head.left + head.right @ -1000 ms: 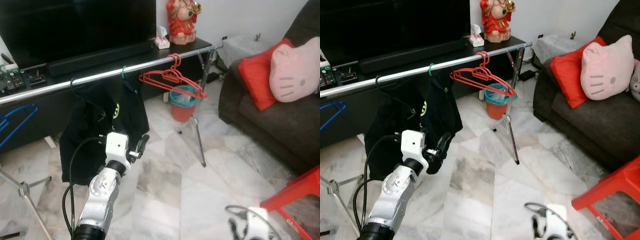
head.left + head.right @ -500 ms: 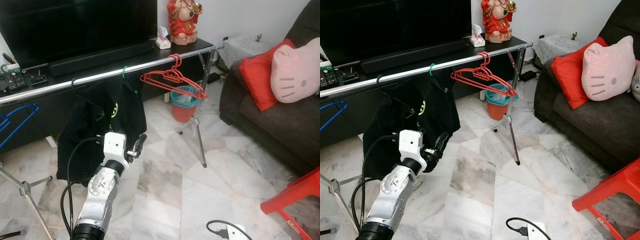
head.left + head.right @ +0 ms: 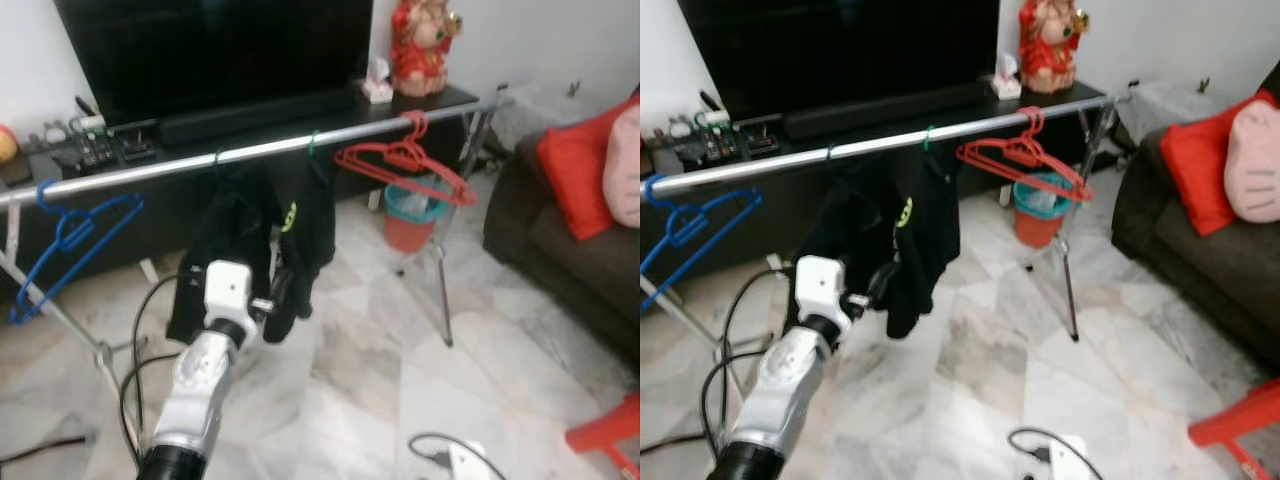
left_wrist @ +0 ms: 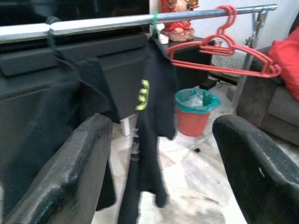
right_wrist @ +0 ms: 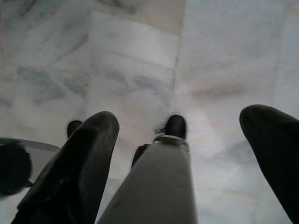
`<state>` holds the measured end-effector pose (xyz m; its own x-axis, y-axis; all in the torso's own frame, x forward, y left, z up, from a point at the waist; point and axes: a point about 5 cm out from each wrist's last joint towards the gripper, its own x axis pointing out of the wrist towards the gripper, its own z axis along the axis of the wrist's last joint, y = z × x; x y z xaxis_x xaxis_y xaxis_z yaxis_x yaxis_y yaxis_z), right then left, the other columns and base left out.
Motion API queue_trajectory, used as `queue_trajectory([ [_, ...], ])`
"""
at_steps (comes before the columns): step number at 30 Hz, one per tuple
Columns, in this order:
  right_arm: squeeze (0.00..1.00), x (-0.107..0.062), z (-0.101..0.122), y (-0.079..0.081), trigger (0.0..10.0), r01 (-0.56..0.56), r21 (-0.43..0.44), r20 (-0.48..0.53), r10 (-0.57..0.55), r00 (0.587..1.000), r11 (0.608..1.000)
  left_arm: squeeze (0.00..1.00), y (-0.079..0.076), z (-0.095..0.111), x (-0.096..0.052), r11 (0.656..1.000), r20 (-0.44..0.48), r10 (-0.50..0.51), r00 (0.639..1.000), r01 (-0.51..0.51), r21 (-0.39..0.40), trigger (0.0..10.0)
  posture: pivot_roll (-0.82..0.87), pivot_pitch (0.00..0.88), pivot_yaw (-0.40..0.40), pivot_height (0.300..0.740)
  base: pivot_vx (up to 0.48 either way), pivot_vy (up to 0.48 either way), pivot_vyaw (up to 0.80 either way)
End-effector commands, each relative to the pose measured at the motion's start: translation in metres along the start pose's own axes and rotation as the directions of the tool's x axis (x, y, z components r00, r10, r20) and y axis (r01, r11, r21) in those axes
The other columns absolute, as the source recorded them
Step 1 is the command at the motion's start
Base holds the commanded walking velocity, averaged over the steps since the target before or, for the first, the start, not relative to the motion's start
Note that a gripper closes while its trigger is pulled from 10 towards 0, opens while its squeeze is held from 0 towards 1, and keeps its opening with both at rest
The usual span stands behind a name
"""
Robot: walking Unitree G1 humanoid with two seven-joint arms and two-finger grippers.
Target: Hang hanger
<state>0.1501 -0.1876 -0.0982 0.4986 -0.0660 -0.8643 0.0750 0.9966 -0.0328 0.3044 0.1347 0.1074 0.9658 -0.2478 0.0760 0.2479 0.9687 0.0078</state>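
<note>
Blue hanger [image 3: 72,232] hung at the rail's [image 3: 170,170] left end. Left gripper [image 3: 277,303] was raised, fingers [image 4: 70,172] spread wide and empty, just before a black shirt [image 3: 305,225] on the rail. Red hangers [image 3: 405,165] hung further right, near the rail's right end, above a red bin [image 3: 410,215]. Right gripper [image 5: 187,154] hung low over the marble floor [image 5: 140,60], fingers apart, holding nothing.
</note>
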Motion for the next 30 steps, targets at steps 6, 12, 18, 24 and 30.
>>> queue_trajectory([
  [6,0.00,-0.0017,-0.0059,-0.0109,10.0,0.037,0.016,-0.015,-0.037,0.999,0.999,0.00,-0.0111,0.0074,0.0057,0.998,0.024,-0.057,0.998,0.057,0.012,10.0,0.04,0.000,0.007,0.740,0.000,0.000,0.00],
  [12,0.00,-0.0015,-0.0054,-0.0108,10.0,0.037,0.019,-0.014,-0.037,0.999,0.999,0.00,-0.0125,0.0071,0.0056,0.998,0.021,-0.064,0.998,0.063,0.016,10.0,0.04,0.000,0.005,0.740,0.000,0.000,0.00],
  [18,0.00,-0.0016,-0.0057,-0.0107,10.0,0.036,0.015,-0.015,-0.036,0.999,0.999,0.00,-0.0106,0.0083,0.0054,0.998,0.027,-0.055,0.998,0.054,0.016,10.0,0.04,0.000,0.003,0.740,0.000,0.000,0.00],
  [24,0.00,-0.0016,-0.0062,-0.0102,10.0,0.032,0.014,-0.017,-0.032,0.999,0.999,0.00,-0.0108,0.0081,0.0050,0.998,0.026,-0.057,0.998,0.056,0.014,10.0,0.04,0.000,0.006,0.740,0.000,0.000,0.00],
  [30,0.00,-0.0016,-0.0064,-0.0099,10.0,0.031,0.018,-0.018,-0.031,0.999,0.999,0.00,-0.0128,0.0086,0.0056,0.998,0.027,-0.068,0.997,0.068,0.014,10.0,0.04,0.000,0.006,0.740,0.000,0.000,0.00],
])
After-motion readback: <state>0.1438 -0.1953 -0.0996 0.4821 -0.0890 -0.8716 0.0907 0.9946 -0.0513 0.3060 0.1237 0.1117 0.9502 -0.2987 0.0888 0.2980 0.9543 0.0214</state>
